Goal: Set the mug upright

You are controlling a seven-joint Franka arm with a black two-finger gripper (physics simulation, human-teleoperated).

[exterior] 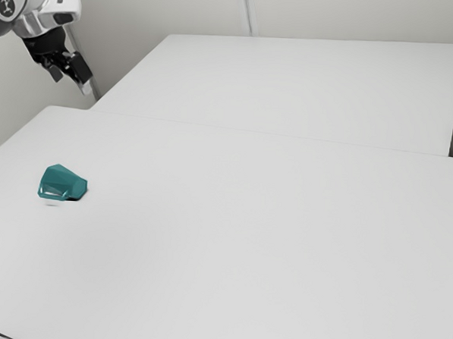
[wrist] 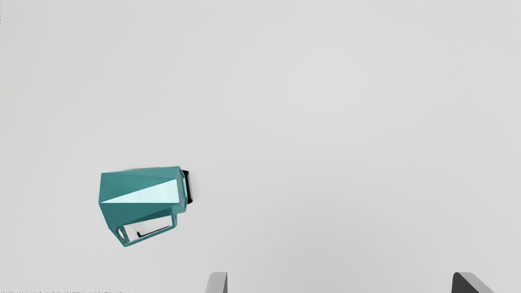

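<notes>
The pincer is empty, its two fingers standing wide apart with nothing between them. It is raised above the worktop and well apart from the mug. The teal, faceted mug rests on the worktop lower than the pincer, off to one side of the gap between the fingers and beyond the nearer one. It lies on its side, with its narrower end directed towards the pincer's side and its wider end away; the handle is on the flank nearer the fingertips. Assessment: the required upright stance is not met as the mug lies now. Outstanding, in this inspector's judgement: bring the pincer across and down to the mug, secure a grip on body or handle, rotate it onto its base, then release it standing. Which end is the mouth cannot be confirmed and should be established before any turn.
</notes>
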